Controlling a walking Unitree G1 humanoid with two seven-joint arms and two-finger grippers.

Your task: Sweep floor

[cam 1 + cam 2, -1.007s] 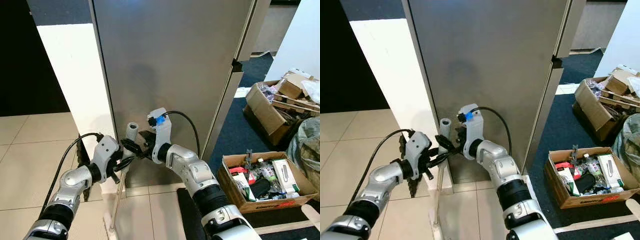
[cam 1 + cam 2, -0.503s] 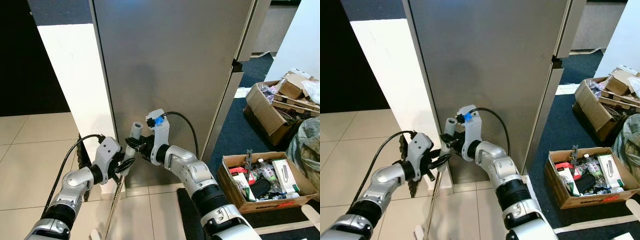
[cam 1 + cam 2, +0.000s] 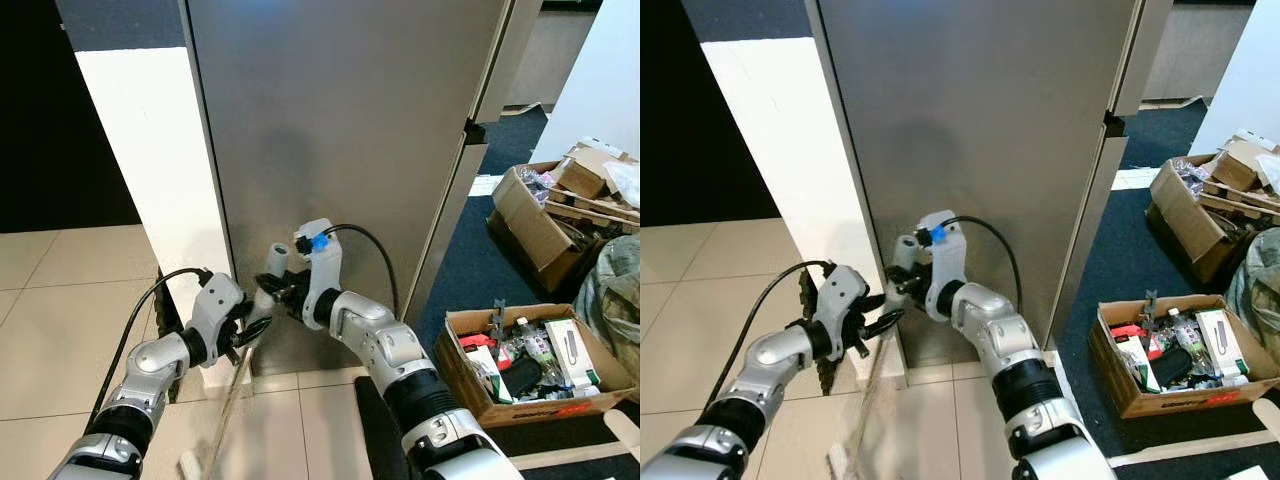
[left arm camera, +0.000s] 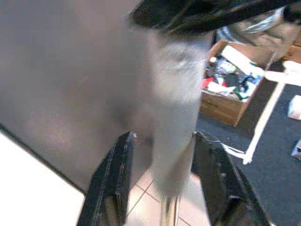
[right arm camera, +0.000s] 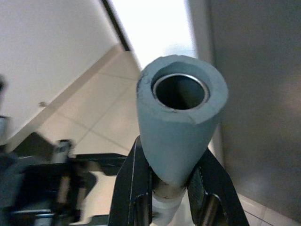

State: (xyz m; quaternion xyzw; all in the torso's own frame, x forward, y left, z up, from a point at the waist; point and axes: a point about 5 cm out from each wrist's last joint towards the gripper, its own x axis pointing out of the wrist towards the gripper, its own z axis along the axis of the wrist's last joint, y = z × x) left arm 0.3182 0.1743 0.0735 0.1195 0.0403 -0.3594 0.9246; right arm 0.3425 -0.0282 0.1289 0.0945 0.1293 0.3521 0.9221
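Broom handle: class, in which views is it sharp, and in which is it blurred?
Right wrist view: the grey foam end of the broom handle is crisp between the right pincer fingers. Left wrist view: the handle is smeared between the left pincer fingers. Right eye view: the lower shaft is streaked above the tiles.

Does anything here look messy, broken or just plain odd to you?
Mostly the clutter on the robot's right: an open cardboard box stuffed with jumbled odds and ends sits on the dark blue carpet, with a second overflowing box behind it. Also, the grey foam grip on the broom handle looks slightly ragged at its rim.
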